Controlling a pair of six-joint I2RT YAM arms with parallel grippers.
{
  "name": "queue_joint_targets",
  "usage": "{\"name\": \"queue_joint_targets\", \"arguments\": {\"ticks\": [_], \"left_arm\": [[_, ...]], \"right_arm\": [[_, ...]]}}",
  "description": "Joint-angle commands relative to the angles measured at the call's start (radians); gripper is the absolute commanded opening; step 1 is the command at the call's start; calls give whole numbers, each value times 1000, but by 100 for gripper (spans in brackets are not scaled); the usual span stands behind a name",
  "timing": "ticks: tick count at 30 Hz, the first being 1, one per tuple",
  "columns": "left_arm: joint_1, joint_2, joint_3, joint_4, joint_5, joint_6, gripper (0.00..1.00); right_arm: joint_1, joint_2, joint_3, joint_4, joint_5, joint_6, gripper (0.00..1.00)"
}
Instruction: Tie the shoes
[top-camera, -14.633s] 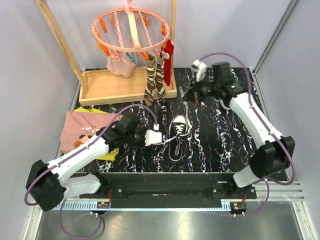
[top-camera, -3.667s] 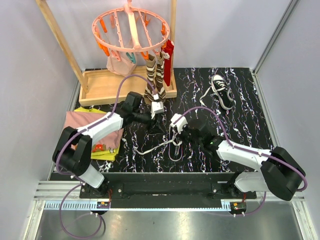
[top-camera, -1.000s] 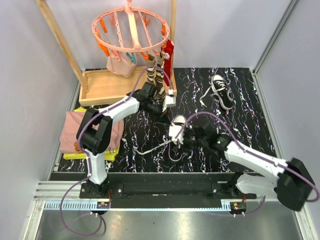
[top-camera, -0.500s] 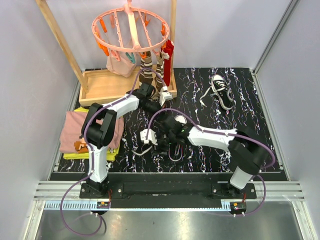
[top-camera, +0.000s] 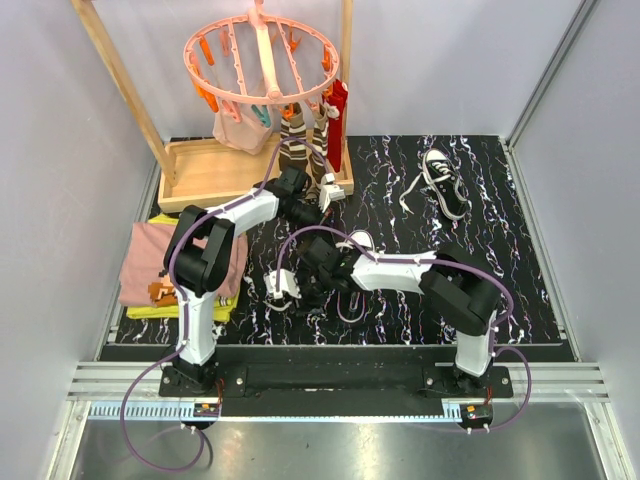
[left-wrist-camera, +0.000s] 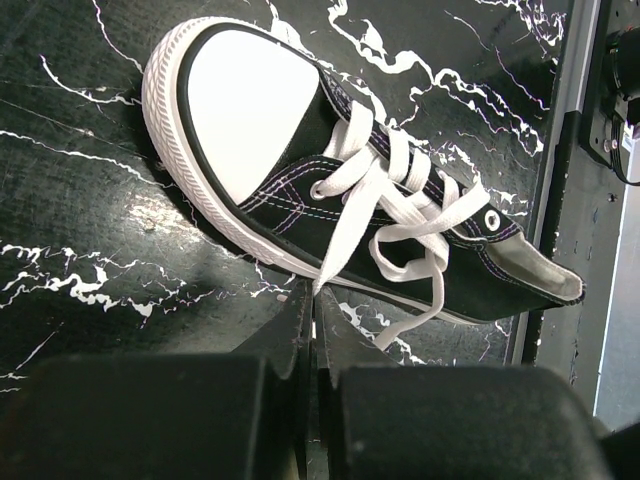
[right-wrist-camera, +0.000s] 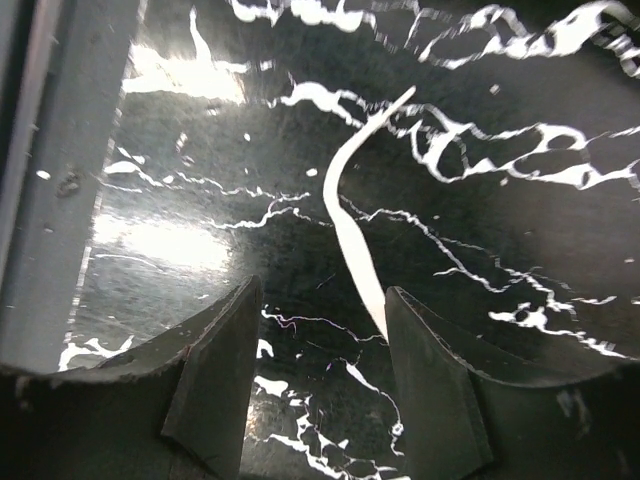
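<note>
One black shoe (left-wrist-camera: 300, 170) with a white toe cap lies on its side in the left wrist view. One of its white laces runs down into my left gripper (left-wrist-camera: 315, 300), which is shut on it. From above, that shoe (top-camera: 358, 241) sits mid-table, mostly hidden under my right arm, with my left gripper (top-camera: 328, 192) just behind it. My right gripper (top-camera: 280, 288) reaches far left, low over the table. It stands open over the loose lace end (right-wrist-camera: 350, 225), which lies flat between its fingers. The second shoe (top-camera: 441, 181) lies at the back right, its laces loose.
A wooden drying rack stands at the back left on a tray-like base (top-camera: 225, 175), with a pink clip hanger (top-camera: 262, 60) above. Brown striped socks (top-camera: 298, 145) and a red sock hang beside my left gripper. Folded clothes (top-camera: 150, 265) lie at the table's left edge.
My right arm has swung left along the loose lace to its end, and its jaws have opened. My left gripper stays shut on its lace near the socks.
</note>
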Motion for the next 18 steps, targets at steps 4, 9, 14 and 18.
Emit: {"name": "queue_joint_targets", "arguments": {"ticks": [4,9,14,18], "left_arm": [[0,-8,-26,14,12,26,0],[-3,-20,-52,22,19,32,0],[-19,-35,-72,31,19,50,0],[-27,-35,-76,38,19,52,0]], "right_arm": [[9,58,36,-5,82,-45,61],[9,69,57,-51,49,0,61],[6,37,70,-80,1,27,66],[8,14,102,-98,-11,28,73]]}}
